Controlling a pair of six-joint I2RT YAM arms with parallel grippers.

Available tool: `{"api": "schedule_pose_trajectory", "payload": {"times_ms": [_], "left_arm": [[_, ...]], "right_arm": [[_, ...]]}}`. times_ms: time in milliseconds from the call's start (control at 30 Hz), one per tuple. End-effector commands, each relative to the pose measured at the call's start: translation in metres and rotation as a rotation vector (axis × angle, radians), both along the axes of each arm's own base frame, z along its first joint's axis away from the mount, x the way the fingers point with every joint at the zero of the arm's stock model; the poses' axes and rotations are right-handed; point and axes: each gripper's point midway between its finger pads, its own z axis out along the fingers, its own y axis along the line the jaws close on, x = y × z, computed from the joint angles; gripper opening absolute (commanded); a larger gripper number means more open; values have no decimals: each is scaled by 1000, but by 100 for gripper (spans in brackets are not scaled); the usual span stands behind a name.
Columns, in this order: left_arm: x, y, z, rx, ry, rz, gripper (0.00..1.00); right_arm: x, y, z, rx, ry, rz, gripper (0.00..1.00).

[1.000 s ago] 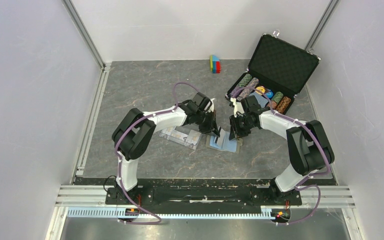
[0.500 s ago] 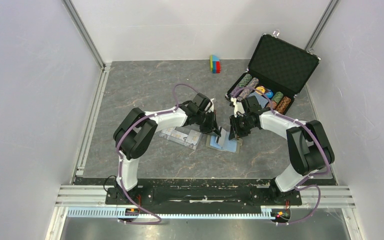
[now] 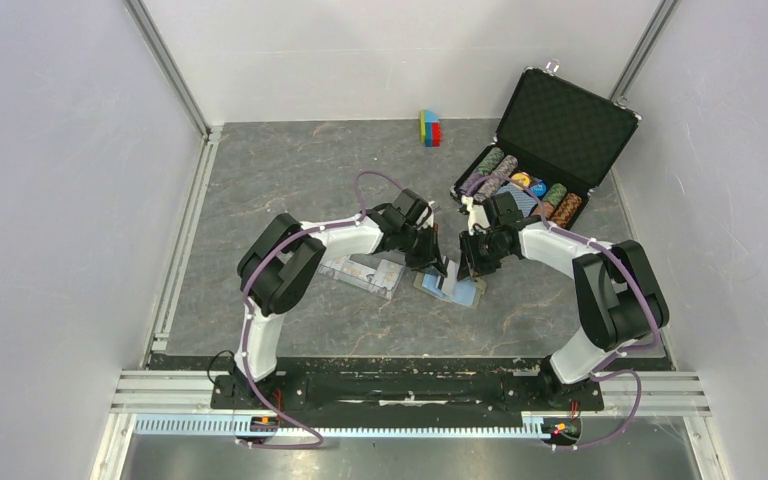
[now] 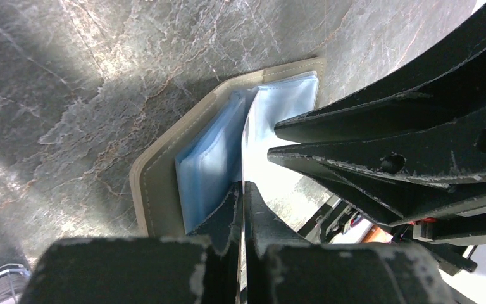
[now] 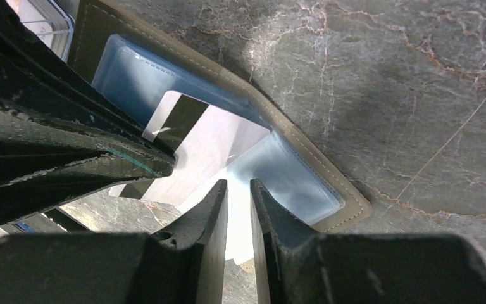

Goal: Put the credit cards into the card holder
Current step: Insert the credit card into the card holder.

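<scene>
- The left hand (image 4: 243,206) is pressed together on a credit card (image 5: 209,145), pinching it by one end. The free end, the one without the dark stripe, points down at the card holder (image 4: 158,190). Judging by this, the grip leaves the leading edge bare so it can slide into a pocket.
- The card holder lies opened flat on the desk (image 3: 290,170), a little toward 6 o'clock of centre, with its light-blue pockets (image 4: 209,158) facing up. The card's lower edge is at or just inside one pocket mouth; I cannot tell how deep it sits.
- The right hand (image 5: 239,209) comes in from 3 o'clock, its fingers narrowly spread with nothing visibly caught between them. Its tips are right at the card and pocket, probably to steady the card or keep the pocket from riding up.
- The two hands crowd each other over the holder, so the right fingers are what stands closest in the card's path.
- A clear plastic case (image 3: 363,272) lies at 9 o'clock of the holder, near it.
- An open black chip briefcase (image 3: 560,130) stands at 1 o'clock and coloured blocks (image 3: 430,127) at 12 o'clock, both well apart.
</scene>
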Motion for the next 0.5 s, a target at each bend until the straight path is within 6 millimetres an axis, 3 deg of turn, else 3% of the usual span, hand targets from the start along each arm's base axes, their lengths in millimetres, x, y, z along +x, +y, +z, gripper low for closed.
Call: {"api": "schedule_pose_trajectory", "payload": {"times_ms": [0,267,467], "left_arm": [[-12,-1,-16,48,61,1,2],[-17,-2,-27,59,91,-12,2],[-20,-4,-28,58,98,-22,2]], "right_arm": [[0,-1,6,13,-14,-11,22],[14,1,38,73,-73,-36,25],[16,-17,44,57,-78,-79,25]]}}
